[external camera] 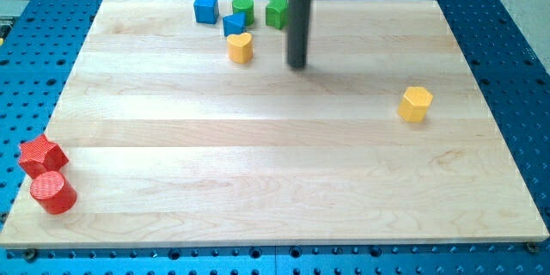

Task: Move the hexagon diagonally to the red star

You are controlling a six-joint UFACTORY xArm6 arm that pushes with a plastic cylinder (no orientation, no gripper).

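Task not begun: yellow hexagon (415, 103) at 3 o'clock, well apart from red star (41, 155) at 8 o'clock; my tip (297, 65), apparently touching nothing, carries no hand.

Yellow hexagon (415, 103) at view's right; red star (41, 155) lower left.

You had bright, even overhead light. The wooden board (275, 163) showed no glare, and the blocks threw only faint, short shadows. Focus was soft throughout, and the board's edges bowed slightly toward the corners.
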